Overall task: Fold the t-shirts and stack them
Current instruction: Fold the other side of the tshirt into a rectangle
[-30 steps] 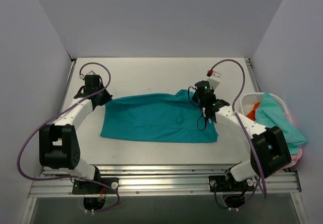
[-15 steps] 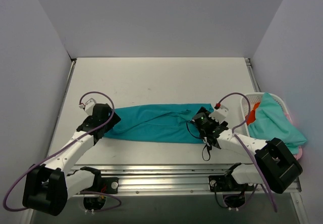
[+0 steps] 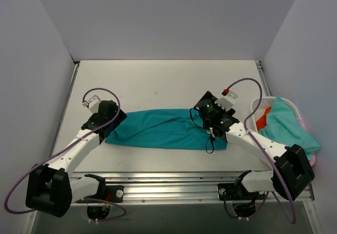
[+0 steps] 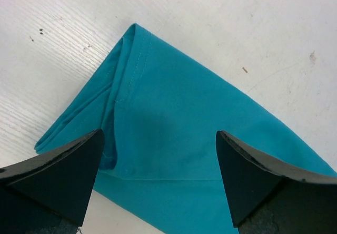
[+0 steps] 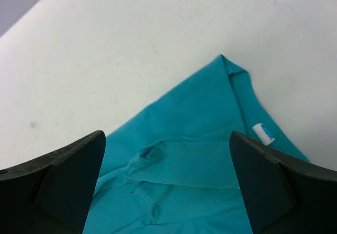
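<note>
Jaws of the left gripper (image 4: 159, 139) are wide apart and hold nothing. Jaws of the right gripper (image 5: 167, 139) are wide apart too, with nothing between them. Both grippers hang just over the teal t-shirt (image 3: 158, 131), one at each end of it.

The teal t-shirt is folded into a long thin strip. It lies flat across the table (image 3: 158, 81), close to the near edge, running from left to right. Under the left gripper is a pointed corner with a sewn hem and some layers of cloth. Under the right gripper is the neck hole with a small white label (image 5: 262, 133) and a few wrinkles.

A white basket (image 3: 256, 106) sits at the right edge of the table. In it are a pale aqua shirt (image 3: 287, 126) and an orange-red shirt (image 3: 265, 117). A bit of pink cloth (image 3: 311, 163) shows at its near side.

Purple cables (image 3: 100, 91) loop over both arms.
</note>
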